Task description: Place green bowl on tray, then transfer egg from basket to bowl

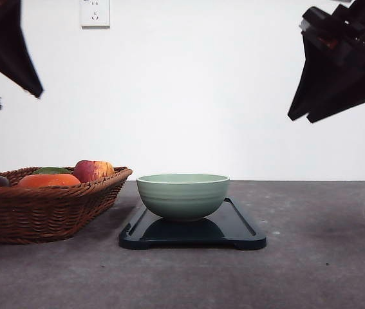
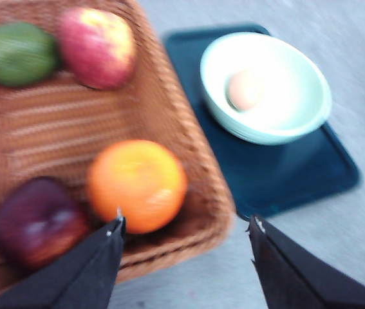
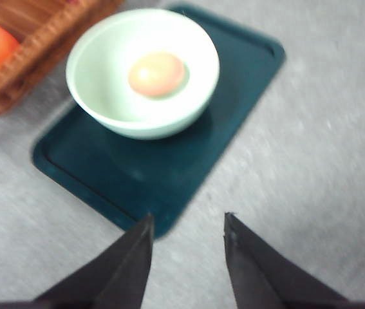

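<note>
Start at your left: the left gripper point(image 2: 185, 225) hangs high with its jaws spread wide and nothing between them, and the basket point(image 2: 169, 122) lies below it, its braided rim just ahead of the left fingertip. Fruit sits in there, an orange point(image 2: 137, 185) nearest the claw, a dark red one beside it, an apple and a green one farther off, but you will find no egg among them. The egg point(image 2: 243, 90) already rests in the green bowl point(image 1: 182, 195), which stands on the tray point(image 1: 243, 226), beyond and to the right of that claw. Moving right, the right gripper point(image 3: 187, 225) is also raised and parted, holding nothing, with the tray's near corner just below it and the bowl ahead and slightly left. Judging from this, both steps look finished; neither claw has anything left to reach for, so the bowl's place between the two arms matters little, and backing both arms clear seems all that remains.
</note>
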Action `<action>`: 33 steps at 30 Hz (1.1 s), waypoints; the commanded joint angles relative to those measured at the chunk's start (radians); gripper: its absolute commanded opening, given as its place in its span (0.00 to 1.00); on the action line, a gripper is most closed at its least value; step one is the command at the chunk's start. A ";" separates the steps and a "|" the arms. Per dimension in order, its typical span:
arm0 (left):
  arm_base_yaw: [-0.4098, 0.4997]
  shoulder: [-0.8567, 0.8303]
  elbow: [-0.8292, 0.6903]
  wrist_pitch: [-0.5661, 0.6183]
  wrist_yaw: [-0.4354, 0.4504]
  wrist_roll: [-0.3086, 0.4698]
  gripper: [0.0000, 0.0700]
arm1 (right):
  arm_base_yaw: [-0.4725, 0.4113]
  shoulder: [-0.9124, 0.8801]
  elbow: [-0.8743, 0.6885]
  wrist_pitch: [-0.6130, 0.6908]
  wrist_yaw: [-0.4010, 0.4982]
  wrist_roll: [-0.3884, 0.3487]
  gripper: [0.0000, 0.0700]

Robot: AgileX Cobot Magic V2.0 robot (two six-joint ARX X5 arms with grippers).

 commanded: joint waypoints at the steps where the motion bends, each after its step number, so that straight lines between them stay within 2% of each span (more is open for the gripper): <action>1: 0.001 0.002 0.000 0.009 -0.011 -0.009 0.56 | 0.014 -0.020 -0.010 0.030 0.016 -0.010 0.31; 7: 0.004 0.000 0.000 -0.004 -0.013 -0.008 0.56 | 0.023 -0.081 -0.021 0.056 0.042 -0.010 0.31; 9: 0.004 0.000 0.000 -0.005 -0.013 -0.008 0.52 | 0.023 -0.084 -0.020 0.051 0.043 -0.010 0.30; 10: 0.004 0.000 0.000 -0.005 -0.013 -0.008 0.36 | 0.023 -0.085 -0.020 0.051 0.046 -0.009 0.21; 11: 0.004 0.000 0.000 -0.005 -0.013 -0.007 0.15 | 0.023 -0.085 -0.020 0.055 0.050 -0.008 0.09; 12: 0.004 0.000 0.000 -0.006 -0.013 -0.004 0.06 | 0.023 -0.084 -0.020 0.062 0.050 -0.009 0.05; 14: 0.004 0.000 0.000 -0.006 -0.013 -0.003 0.00 | 0.023 -0.083 -0.020 0.066 0.044 -0.008 0.02; 29: 0.005 -0.001 0.000 -0.006 -0.013 0.008 0.00 | 0.026 -0.085 -0.020 0.066 0.034 -0.007 0.02; 31: 0.043 -0.027 -0.013 0.003 -0.017 0.077 0.00 | 0.026 -0.085 -0.020 0.067 0.034 -0.007 0.02; 33: 0.102 -0.068 -0.053 0.044 -0.016 0.088 0.00 | 0.026 -0.085 -0.020 0.067 0.033 -0.007 0.02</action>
